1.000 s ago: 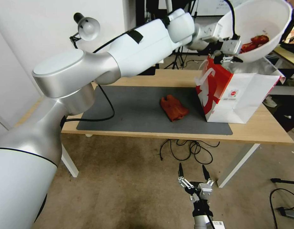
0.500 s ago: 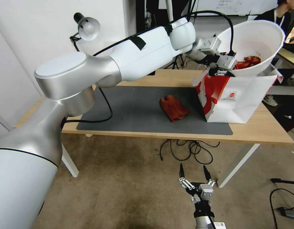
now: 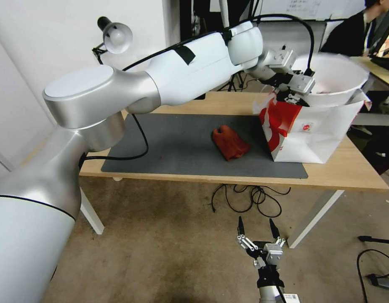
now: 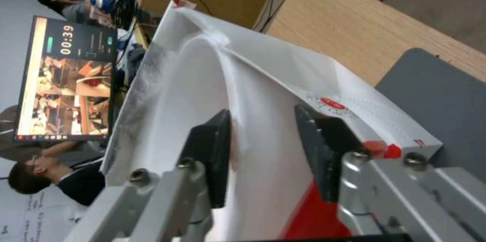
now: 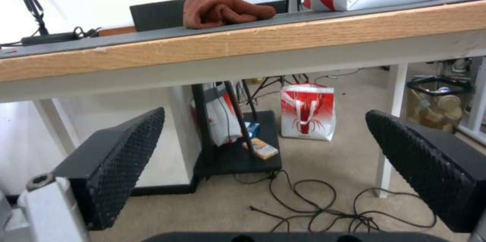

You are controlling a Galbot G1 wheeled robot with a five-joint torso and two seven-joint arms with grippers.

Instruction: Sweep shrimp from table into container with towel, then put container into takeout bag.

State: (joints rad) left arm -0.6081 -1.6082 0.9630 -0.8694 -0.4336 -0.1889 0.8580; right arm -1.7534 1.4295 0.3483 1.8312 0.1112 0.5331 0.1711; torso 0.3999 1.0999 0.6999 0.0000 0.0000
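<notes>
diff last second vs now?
The left gripper, now opening at the container rim, lowered it from tilted above the takeout bag into the bag's mouth. Towel, bag and open right gripper below the table stayed put.

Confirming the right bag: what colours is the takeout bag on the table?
Red and white, with a small round red logo; the takeout bag shows best in the head view.
</notes>
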